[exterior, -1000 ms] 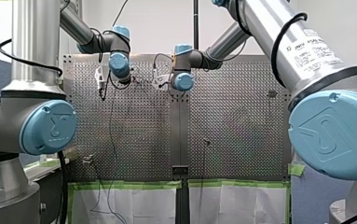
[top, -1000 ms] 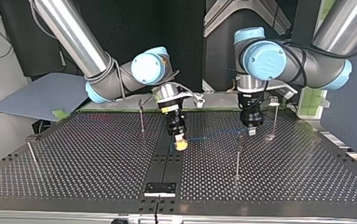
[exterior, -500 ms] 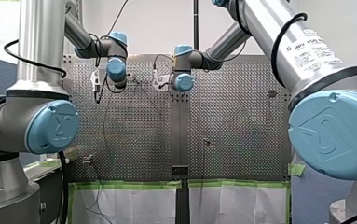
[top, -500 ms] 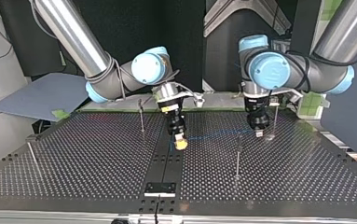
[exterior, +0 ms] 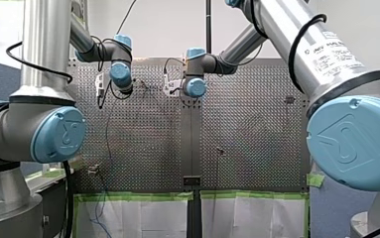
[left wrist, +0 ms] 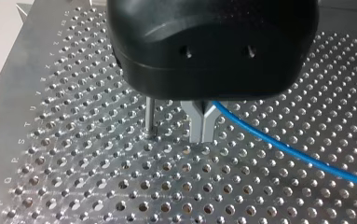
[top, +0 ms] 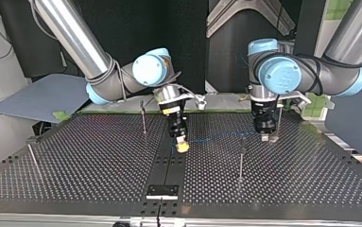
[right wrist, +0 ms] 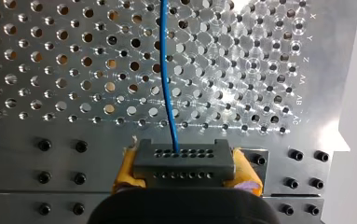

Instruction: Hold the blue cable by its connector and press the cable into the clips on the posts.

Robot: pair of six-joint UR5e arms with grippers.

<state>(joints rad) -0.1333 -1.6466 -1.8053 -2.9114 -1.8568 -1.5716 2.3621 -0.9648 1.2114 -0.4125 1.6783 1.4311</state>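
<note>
At the surface's (top: 74, 156) middle, the right pincer (top: 182, 145) pinches the connector (right wrist: 181, 161), and the blue cable (right wrist: 165, 70) runs off toward three o'clock to the left pincer (top: 264, 137), pressed together on it. I judge it clipped nowhere yet. The near post (top: 240, 158) stands at the cable's five o'clock, the far post (top: 278, 118) just beside the left pincer.

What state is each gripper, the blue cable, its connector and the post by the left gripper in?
Left gripper, shut on blue cable.
Right gripper, shut on connector.
Blue cable, strung between both grippers.
Connector, clamped between yellow pads, cable leaving its face.
Post, upright, apart from the cable.
</note>
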